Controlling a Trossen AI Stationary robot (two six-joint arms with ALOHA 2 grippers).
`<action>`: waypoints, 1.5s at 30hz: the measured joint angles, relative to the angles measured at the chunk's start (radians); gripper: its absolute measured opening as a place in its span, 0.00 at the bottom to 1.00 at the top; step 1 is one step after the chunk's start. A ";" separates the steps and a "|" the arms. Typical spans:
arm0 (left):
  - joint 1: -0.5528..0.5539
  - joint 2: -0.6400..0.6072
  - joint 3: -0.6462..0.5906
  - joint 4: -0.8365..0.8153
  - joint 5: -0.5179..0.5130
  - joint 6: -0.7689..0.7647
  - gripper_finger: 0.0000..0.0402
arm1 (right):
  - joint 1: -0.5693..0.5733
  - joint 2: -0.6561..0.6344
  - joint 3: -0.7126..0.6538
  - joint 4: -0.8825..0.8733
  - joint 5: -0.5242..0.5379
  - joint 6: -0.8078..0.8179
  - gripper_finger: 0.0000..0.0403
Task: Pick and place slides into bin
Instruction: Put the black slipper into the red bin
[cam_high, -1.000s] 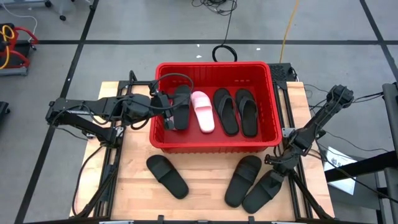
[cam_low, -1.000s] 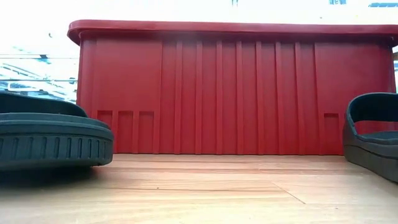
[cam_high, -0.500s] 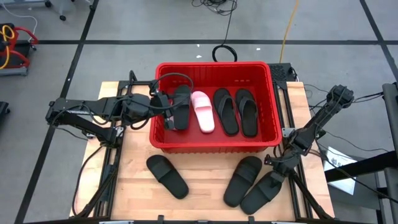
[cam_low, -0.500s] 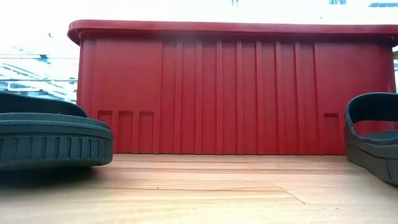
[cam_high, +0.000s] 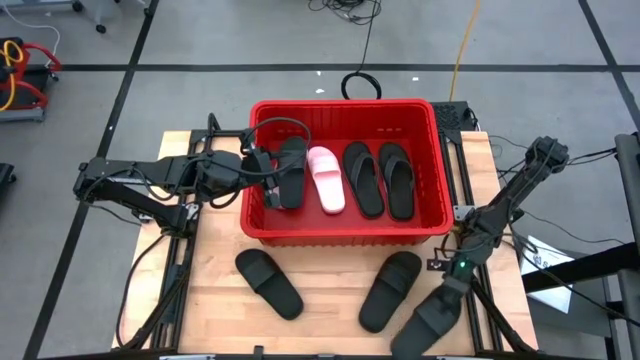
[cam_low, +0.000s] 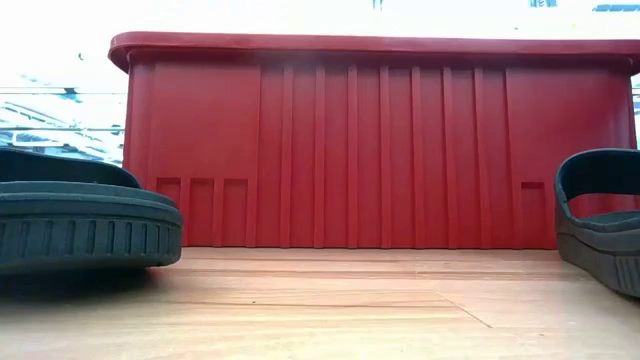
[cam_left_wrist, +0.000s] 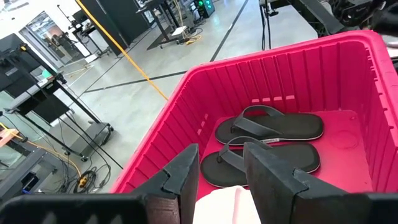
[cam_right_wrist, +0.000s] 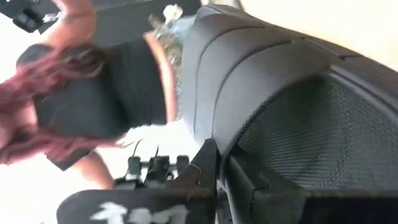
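The red bin stands at the table's far middle and holds a black slide, a pink one and two black sandals. My left gripper hangs open over the bin's left side, above the black slide; in its wrist view the gripper has nothing between its fingers. On the table in front of the bin lie two black slides. At the near right, my right gripper is shut on a third black slide. My right gripper pinches the black slide between its two fingers at the end nearest the table's right edge, beside the ribbed strap. The fingers come from the right, nearly level. The held end is raised, and the slide slants down toward the near edge.
In the low view the bin's front wall fills the middle, with a black slide at the left and another at the right. A person in dark clothes shows in the right wrist view. Bare wood lies between the loose slides.
My right gripper has shut on the near-right slide, tipped up and risen a little. The slide's held end has lifted, and the slide has turned partly onto its side and swung toward the near edge. The other slides have stayed where they were.
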 joint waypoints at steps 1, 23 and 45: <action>0.000 0.000 0.000 0.000 0.000 0.000 0.33 | 0.005 0.000 0.010 0.002 -0.014 0.009 0.01; 0.000 0.000 0.000 -0.001 0.000 -0.002 0.33 | 0.113 0.000 0.273 -0.066 0.080 0.072 0.00; 0.000 0.000 0.000 0.003 0.000 0.027 0.33 | -0.022 -0.025 0.504 -0.267 0.543 -0.670 0.00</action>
